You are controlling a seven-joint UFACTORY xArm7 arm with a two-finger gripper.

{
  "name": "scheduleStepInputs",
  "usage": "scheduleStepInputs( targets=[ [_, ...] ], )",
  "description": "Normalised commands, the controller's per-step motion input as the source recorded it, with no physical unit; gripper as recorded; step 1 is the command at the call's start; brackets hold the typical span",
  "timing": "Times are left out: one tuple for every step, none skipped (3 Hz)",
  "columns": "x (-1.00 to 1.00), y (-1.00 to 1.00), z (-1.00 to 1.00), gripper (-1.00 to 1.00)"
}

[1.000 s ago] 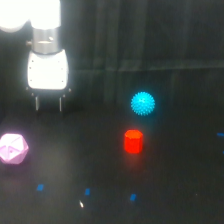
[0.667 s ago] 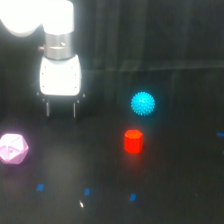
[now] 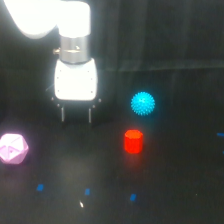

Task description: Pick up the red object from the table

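So far nothing has been picked up. The red object [image 3: 133,141], a stubby little cylinder, stands upright on the black table [image 3: 175,200], untouched, with the cyan spiky ball [image 3: 143,103] just behind it and slightly toward the exterior view's right. The gripper [image 3: 76,114] hangs off to the exterior view's left of both, its two thin dark fingers [image 3: 62,113] pointing straight down with a clear gap between them, and nothing is held in that gap. From where I stand the jaws look spread and ready.

A pink faceted ball [image 3: 12,148] sits well apart at the far left edge and plays no part here. A few small blue marks [image 3: 87,191] and a white speck [image 3: 81,203] dot the near part of the table.

I'd say the job is in its opening stretch: the arm is not yet over the cylinder. What remains is nearly everything, namely lining up above it, lowering around it, closing, and lifting. The spiky ball sits near enough that the fingers will want care coming down.
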Motion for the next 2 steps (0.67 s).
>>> scheduleStepInputs(
  targets=[
    [0.99,-0.84,-0.11,0.88],
    [1.0,-1.0,0.13,0.69]
  ],
)
